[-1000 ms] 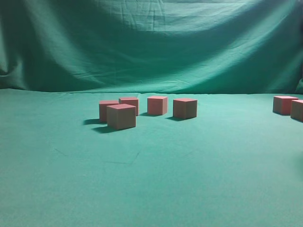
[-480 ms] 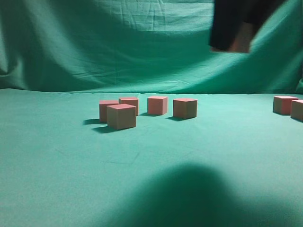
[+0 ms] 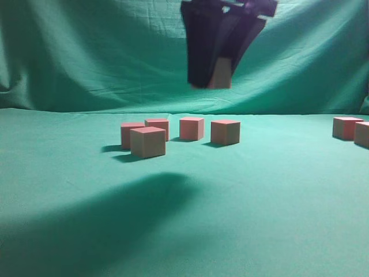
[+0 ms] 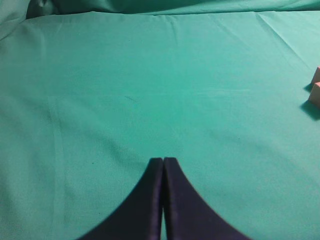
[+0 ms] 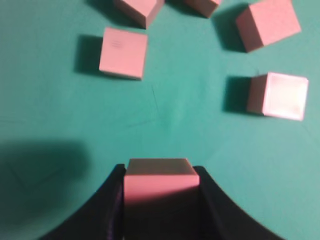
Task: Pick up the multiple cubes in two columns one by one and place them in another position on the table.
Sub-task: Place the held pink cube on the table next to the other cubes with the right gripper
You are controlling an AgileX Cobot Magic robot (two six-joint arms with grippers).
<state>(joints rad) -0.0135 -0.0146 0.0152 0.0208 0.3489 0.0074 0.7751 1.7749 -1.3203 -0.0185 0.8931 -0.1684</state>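
High over the table (image 3: 277, 196), my right gripper (image 3: 214, 78) is shut on a salmon-pink cube (image 3: 221, 74). From the right wrist, that held cube (image 5: 161, 180) fills the space between the two dark fingers (image 5: 112, 200) of the gripper (image 5: 161, 172). Under it lie several loose cubes, among them a left one (image 5: 123, 52) and a right one (image 5: 277, 95). Seen from outside, this cluster stands mid-table, with the nearest cube (image 3: 147, 142) at front left and another (image 3: 225, 132) at its right end. My left gripper (image 4: 163, 160) is shut and empty over bare cloth.
Two more cubes (image 3: 346, 127) stand at the far right edge of the exterior view. Another cube's corner (image 4: 316, 94) shows at the right edge of the left wrist view. A draped green backdrop (image 3: 115, 52) rises behind the table. The gripper's shadow (image 3: 132, 202) lies on the near cloth.
The right gripper, holding its cube, came in from the upper right and moved left and slightly lower, above the cluster. Its shadow slid left across the cloth.
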